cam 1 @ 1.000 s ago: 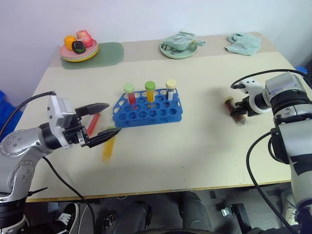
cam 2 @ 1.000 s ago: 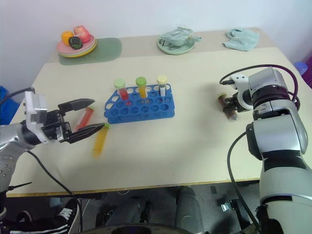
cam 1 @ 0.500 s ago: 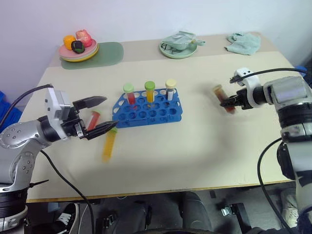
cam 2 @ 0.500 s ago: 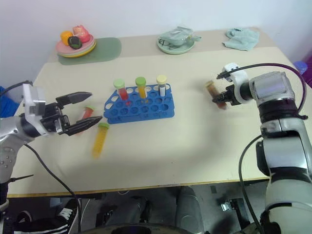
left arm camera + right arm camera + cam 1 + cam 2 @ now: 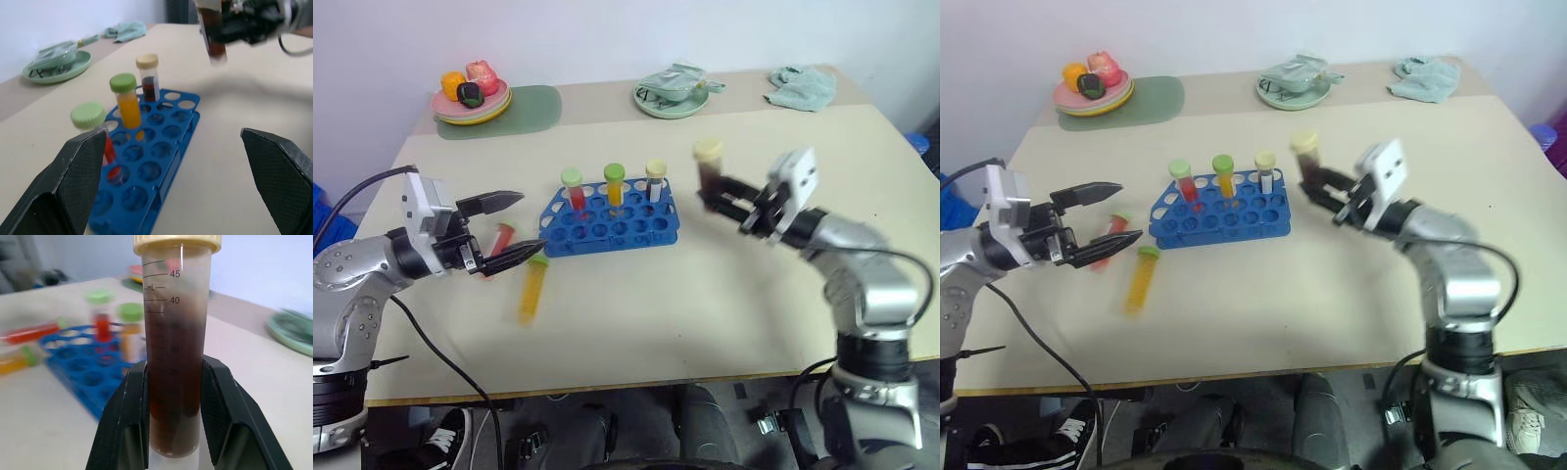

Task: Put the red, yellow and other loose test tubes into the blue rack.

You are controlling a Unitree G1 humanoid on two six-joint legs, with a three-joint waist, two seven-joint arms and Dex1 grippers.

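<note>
A brown-filled test tube (image 5: 709, 171), cream-capped and upright, hangs above the worktop (image 5: 705, 294) in the right tool (image 5: 724, 196), whose black fingers are clamped on its lower half, just off the blue rack (image 5: 610, 222) at its 3 o'clock side. The rack, at the centre of the worktop, already carries three capped tubes in its back row: red, yellow and dark fills. The left tool (image 5: 514, 227) hovers with fingers spread wide and empty at the rack's 9 o'clock, over a loose red tube (image 5: 498, 245); a yellow tube (image 5: 532, 290) lies near the rack's 7 o'clock corner. The tubes look light, rigid and smooth-walled, likely to slip or roll, so a mid-barrel grip below the cap seems safest. A plate of toy food and a green dish sit toward 12 o'clock.
</note>
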